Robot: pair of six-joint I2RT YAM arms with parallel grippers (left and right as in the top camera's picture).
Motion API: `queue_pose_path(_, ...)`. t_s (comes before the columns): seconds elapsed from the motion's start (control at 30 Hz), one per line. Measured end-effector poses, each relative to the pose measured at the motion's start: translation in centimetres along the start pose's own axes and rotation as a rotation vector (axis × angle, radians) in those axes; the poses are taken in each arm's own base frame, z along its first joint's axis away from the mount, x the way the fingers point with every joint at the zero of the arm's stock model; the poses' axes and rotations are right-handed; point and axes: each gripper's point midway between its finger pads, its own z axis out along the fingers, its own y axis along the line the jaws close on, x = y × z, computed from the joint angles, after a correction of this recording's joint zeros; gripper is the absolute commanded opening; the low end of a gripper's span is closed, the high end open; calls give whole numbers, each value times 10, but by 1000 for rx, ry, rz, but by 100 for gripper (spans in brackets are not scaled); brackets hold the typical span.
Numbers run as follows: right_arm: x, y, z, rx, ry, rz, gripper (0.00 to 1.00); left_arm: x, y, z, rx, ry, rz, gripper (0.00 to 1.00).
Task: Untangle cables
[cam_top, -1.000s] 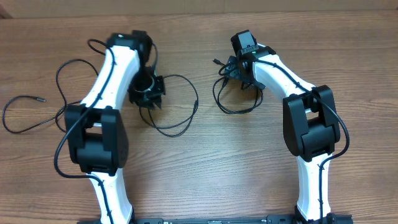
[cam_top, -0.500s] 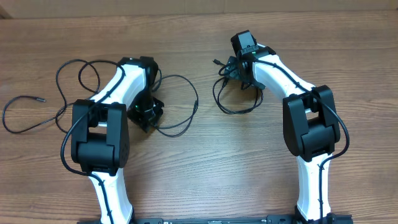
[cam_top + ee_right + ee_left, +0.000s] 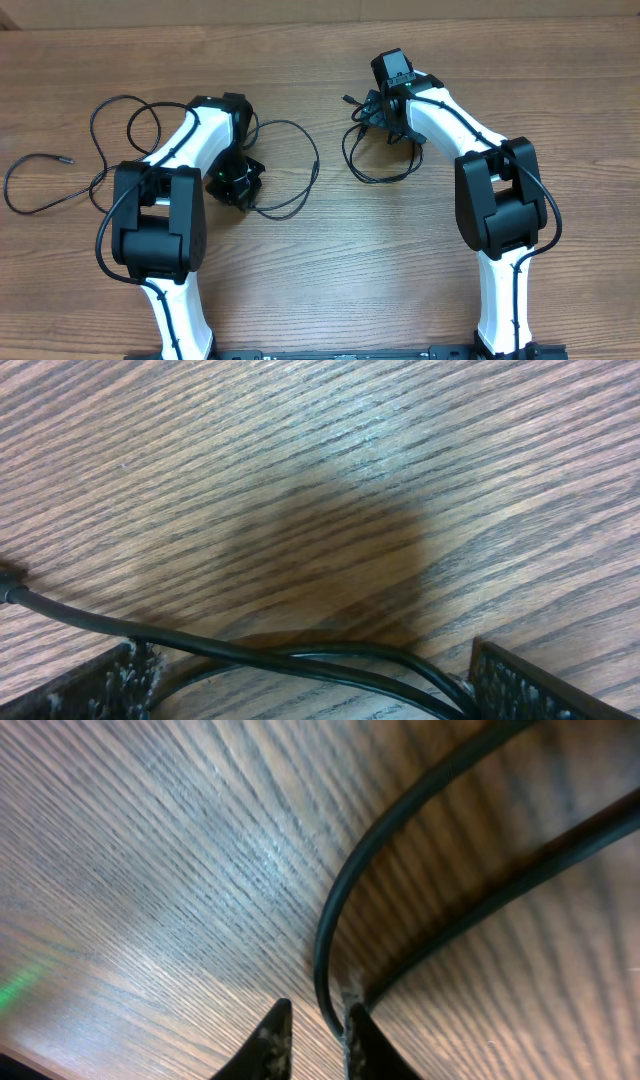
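Thin black cables lie in two bunches on the wooden table. The left cable (image 3: 300, 190) loops round my left gripper (image 3: 237, 182), and its plug end (image 3: 65, 160) trails far left. In the left wrist view the jaws (image 3: 315, 1020) stand very narrow, with a cable strand (image 3: 345, 890) running down between them against the right finger; another strand (image 3: 520, 880) passes beside. The right cable (image 3: 375, 178) loops under my right gripper (image 3: 385, 110). That gripper (image 3: 320, 690) is wide open, low over the table, with two crossing strands (image 3: 300, 655) between its fingers.
The wooden table (image 3: 400, 270) stretches toward the near edge between the two arm bases. A small plug (image 3: 347, 99) sticks out left of the right gripper. Thicker black wires run along both white arms.
My left arm has drawn back toward the near edge, its gripper now lower on the table, and the left cable's loops have shifted with it. The right arm has not moved.
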Motion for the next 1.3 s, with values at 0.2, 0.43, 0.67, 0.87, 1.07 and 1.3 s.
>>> queue_pose_path(0.2, 0, 0, 0, 0, 0, 0, 100, -2, -3, -3, 18, 7, -2, 32)
queue_pose_path(0.43, 0, 0, 0, 0, 0, 0, 100, 12, -12, -1, 5, -34, 60, 34)
queue_pose_path(0.67, 0, 0, 0, 0, 0, 0, 100, 10, -20, 6, 62, -54, 41, 21)
queue_pose_path(0.87, 0, 0, 0, 0, 0, 0, 100, 13, -18, 10, 104, -54, 25, 5)
queue_pose_path(1.07, 0, 0, 0, 0, 0, 0, 100, 18, -8, 14, 89, -42, 18, 14)
queue_pose_path(1.3, 0, 0, 0, 0, 0, 0, 100, 22, -4, 17, 86, -24, 16, 4)
